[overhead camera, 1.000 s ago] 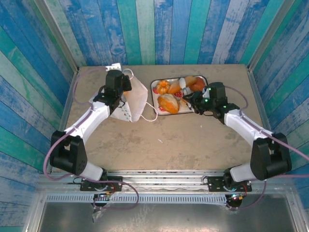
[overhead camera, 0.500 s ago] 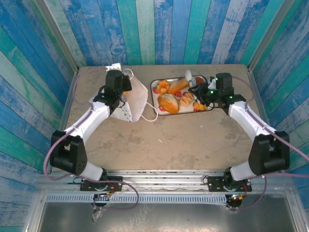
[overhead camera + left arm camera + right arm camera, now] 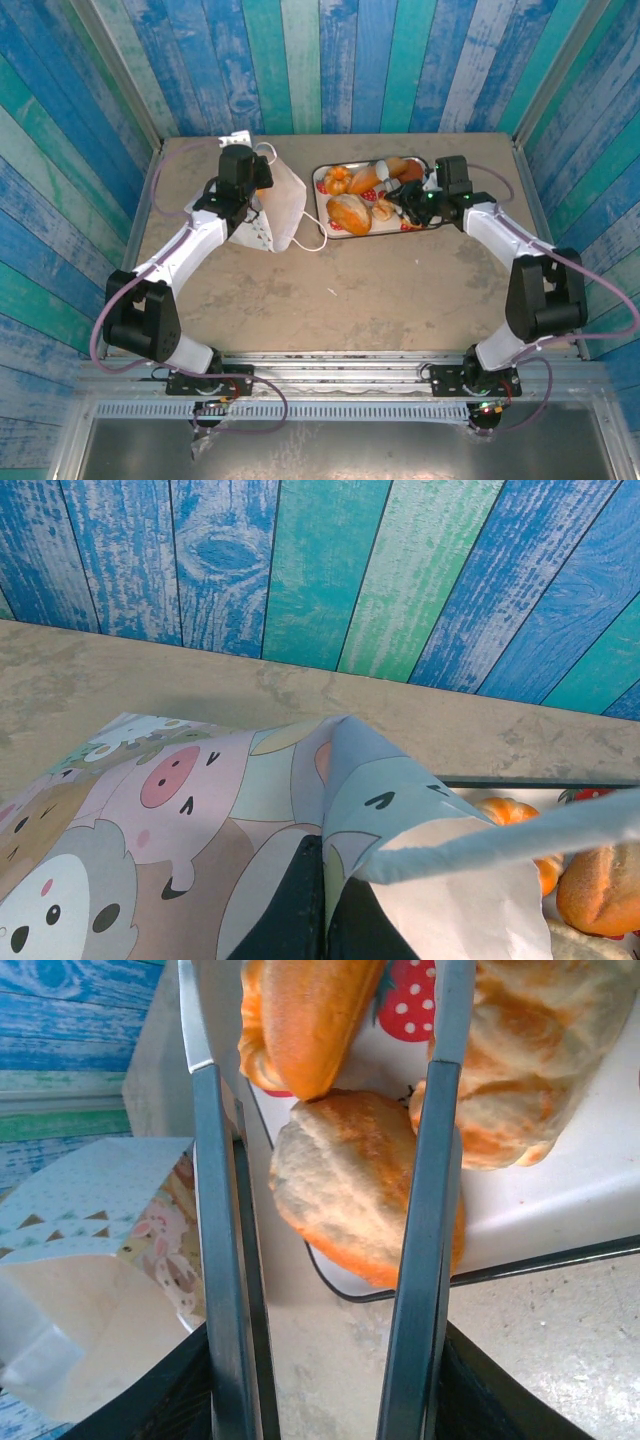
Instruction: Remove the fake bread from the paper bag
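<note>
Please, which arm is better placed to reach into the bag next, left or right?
Right, probably. The left gripper is shut on the bag at its edge, so it is busy. The right gripper is open and empty above the tray, which lies beside the bag.

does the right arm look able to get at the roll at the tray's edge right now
Probably yes. The right claw hangs open over the tray, and in the wrist view the roll sits between its fingers with nothing covering it.
</note>
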{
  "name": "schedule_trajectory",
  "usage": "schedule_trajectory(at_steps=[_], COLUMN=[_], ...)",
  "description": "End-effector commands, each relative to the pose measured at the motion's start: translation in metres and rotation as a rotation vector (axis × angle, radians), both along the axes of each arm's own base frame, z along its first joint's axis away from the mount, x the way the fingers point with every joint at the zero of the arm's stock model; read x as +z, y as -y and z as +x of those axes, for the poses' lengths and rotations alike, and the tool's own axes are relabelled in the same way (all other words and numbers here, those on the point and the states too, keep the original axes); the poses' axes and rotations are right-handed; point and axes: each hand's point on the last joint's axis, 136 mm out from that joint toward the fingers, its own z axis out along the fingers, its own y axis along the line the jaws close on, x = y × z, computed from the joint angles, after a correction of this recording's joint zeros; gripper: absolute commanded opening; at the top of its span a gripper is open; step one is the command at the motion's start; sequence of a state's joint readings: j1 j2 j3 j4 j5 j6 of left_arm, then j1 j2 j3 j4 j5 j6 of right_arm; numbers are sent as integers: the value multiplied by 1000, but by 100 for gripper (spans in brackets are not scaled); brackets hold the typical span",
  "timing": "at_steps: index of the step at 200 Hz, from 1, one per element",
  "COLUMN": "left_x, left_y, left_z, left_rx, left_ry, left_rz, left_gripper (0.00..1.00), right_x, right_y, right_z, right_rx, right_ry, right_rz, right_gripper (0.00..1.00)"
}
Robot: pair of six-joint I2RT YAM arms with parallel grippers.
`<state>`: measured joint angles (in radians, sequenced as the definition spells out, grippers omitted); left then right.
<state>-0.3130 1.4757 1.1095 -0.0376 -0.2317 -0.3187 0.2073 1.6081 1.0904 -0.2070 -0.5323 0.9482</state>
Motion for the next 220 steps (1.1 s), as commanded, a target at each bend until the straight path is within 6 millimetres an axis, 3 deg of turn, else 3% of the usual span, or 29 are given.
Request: schedule_trajectory(at_steps=[1,66,139,220], left_x=[16,13,13,13], left_y=[-1,-1,-1,0], left_z=[-4,-3,-3,-2], left_rx=[-4,-4,-4,-6], left_ry=[38,31,30,32], left_rz=[-18,-17,-17,-17], left_gripper=[0,0,0,0], right_x=[7,-2,-8,-9], right_y=[-5,-7,-7,-1], right_z=[10,21,19,21], right_rx=[26,26,40,10], right_ry=[23,30,62,120], right_rz=[11,15,14,13], right_gripper=[49,44,21,18])
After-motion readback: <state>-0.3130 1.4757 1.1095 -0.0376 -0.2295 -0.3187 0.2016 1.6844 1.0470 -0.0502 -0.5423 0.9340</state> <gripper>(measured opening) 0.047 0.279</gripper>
